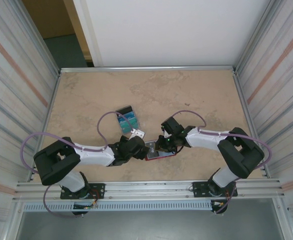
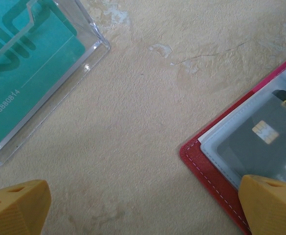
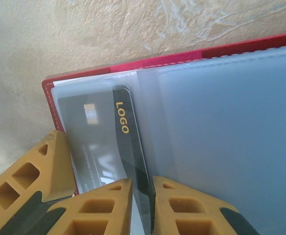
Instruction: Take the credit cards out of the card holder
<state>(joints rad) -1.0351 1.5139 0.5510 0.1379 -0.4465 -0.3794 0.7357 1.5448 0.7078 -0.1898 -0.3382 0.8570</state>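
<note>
The card holder (image 1: 162, 154) lies open on the table, dark red with pale blue-grey sleeves (image 3: 221, 122). A dark credit card (image 3: 125, 132) marked LOGO sits partly out of its left sleeve. My right gripper (image 3: 143, 196) is closing on that card's edge. My left gripper (image 2: 143, 210) is open wide beside the holder's corner (image 2: 209, 169), and its right fingertip (image 2: 272, 203) rests on the holder's edge. That same fingertip (image 3: 33, 171) appears in the right wrist view, on the holder's left border. From above, both grippers (image 1: 142, 146) (image 1: 162, 145) meet over the holder.
A clear plastic case (image 1: 127, 119) holding a teal card (image 2: 25, 58) lies just beyond the left gripper. Metal rails and ribbed walls (image 1: 16, 90) close in the beige table (image 1: 186, 95), which is bare at the back and right.
</note>
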